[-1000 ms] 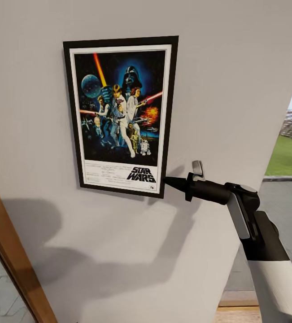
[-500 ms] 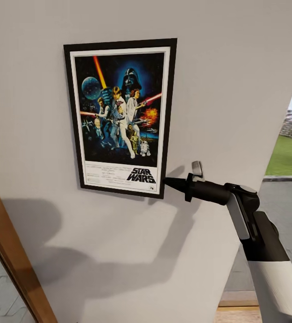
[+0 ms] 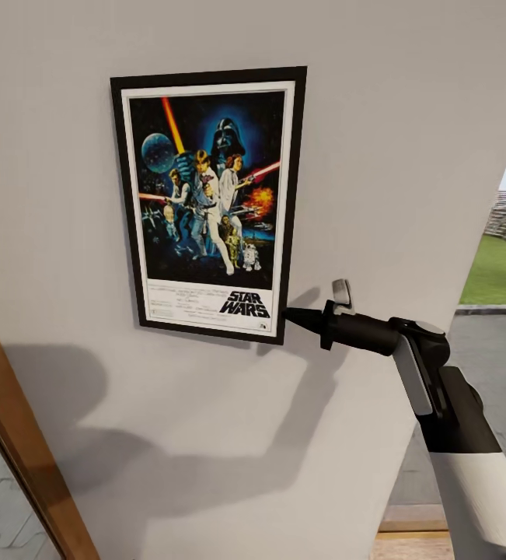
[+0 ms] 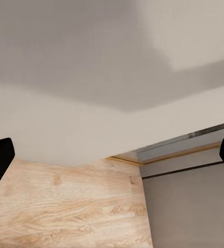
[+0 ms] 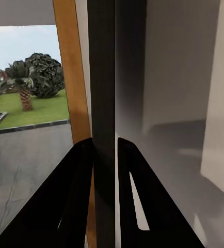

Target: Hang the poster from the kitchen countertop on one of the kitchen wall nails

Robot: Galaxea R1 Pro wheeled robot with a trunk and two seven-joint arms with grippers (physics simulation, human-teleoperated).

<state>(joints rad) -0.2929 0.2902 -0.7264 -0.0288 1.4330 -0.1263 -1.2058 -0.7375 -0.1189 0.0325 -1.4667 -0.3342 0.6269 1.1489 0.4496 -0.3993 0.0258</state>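
The head camera faces the wall (image 3: pixel 408 117) close up, with the poster (image 3: pixel 210 202) ahead. The right wrist camera looks along its jaws, edge-on at that same poster's frame (image 5: pixel 104 103). The left wrist camera looks down between its jaws at wall and wood floor (image 4: pixel 65 206).

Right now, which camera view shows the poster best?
The head view: the whole poster faces the camera on the wall, its lower right corner at the right gripper. The right wrist view gives the frame's dark edge between the jaws. The left wrist view looks at floor and wall.
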